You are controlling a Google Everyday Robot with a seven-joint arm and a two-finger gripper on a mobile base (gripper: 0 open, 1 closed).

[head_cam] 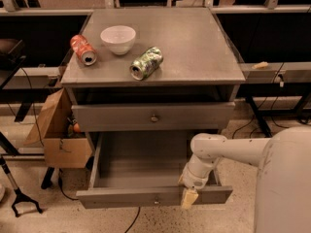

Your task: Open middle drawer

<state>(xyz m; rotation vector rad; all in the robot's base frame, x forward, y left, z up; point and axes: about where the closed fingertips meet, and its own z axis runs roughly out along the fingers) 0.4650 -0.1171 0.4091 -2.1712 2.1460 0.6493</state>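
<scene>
Below the grey cabinet top (194,47), the middle drawer (121,198) stands well out, my gripper (189,198) at its front lip, I judge for pulling; clenched or not, I cannot tell.

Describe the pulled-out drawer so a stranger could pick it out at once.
Find the grey cabinet at centre. Under its closed upper drawer, the middle drawer juts toward the camera, with the gripper at the right part of its front. It is the only drawer open.
</scene>
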